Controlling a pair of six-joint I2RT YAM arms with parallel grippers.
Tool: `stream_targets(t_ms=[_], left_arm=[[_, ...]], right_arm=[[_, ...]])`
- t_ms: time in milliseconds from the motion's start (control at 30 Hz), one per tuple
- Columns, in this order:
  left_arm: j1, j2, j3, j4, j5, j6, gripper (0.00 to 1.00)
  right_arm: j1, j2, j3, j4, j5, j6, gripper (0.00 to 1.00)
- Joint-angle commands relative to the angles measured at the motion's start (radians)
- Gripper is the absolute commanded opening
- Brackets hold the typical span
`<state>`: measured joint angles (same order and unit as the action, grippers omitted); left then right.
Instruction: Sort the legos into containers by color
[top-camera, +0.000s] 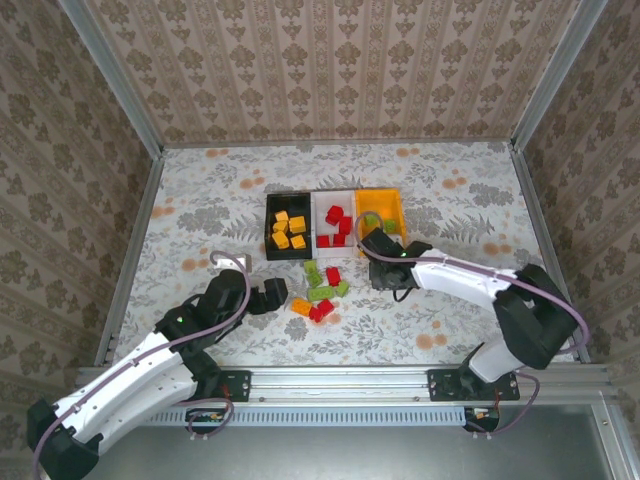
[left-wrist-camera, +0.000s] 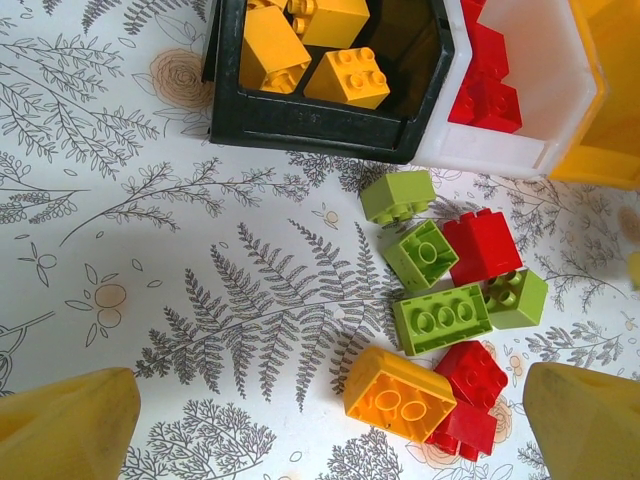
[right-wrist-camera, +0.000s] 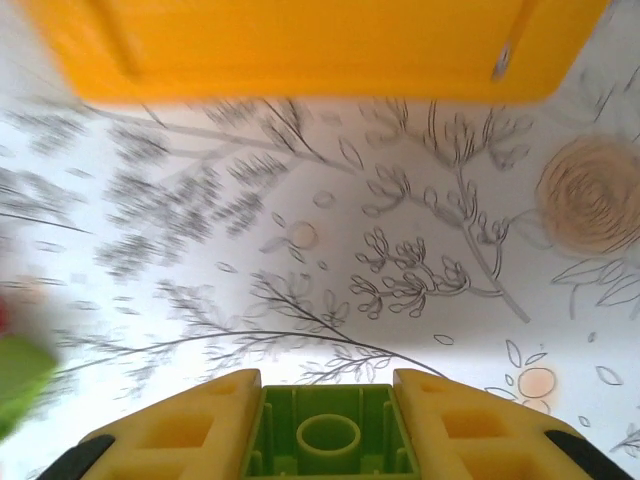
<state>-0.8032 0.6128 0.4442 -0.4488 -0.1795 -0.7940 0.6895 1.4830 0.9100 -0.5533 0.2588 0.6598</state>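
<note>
The table (left-wrist-camera: 150, 250) is white with grey ferns and orange flowers; far on it a black bin (left-wrist-camera: 310, 135), white bin (left-wrist-camera: 480, 150), orange-yellow bin (left-wrist-camera: 610, 150) (nearer: red lego (left-wrist-camera: 482, 245), light green lego (left-wrist-camera: 440, 318), orange-yellow lego (left-wrist-camera: 400, 393)).

Pretty sure this is a robotics lab test cell, not a real room. Wallpaper panels (top-camera: 330, 70) on 3 sides sit in bare aluminium framing (top-camera: 113, 75). The floral table cover (top-camera: 200, 200) ends at a metal rail (top-camera: 340, 380) with the left arm (top-camera: 150, 365) and right arm (top-camera: 470, 285) bolted on.
</note>
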Motion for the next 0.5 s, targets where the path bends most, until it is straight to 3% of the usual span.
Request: stream_targets(t_ms=[0, 133, 467], left_arm=[[0.006, -0.006, 0.011, 0.001, 0.013, 0.002, 1.0], [0.008, -0.002, 0.02, 0.002, 0.024, 0.01, 1.0], [0.011, -0.009, 0.054, -0.05, 0.026, 0.018, 1.0]], right_arm=[[-0.013, -0.065, 0.121, -0.062, 0.047, -0.058, 0.28], [-0.082, -0.002, 0.251, -0.073, 0.045, -0.091, 0.29], [-0.215, 0.332, 0.555, -0.11, 0.053, -0.131, 0.32]])
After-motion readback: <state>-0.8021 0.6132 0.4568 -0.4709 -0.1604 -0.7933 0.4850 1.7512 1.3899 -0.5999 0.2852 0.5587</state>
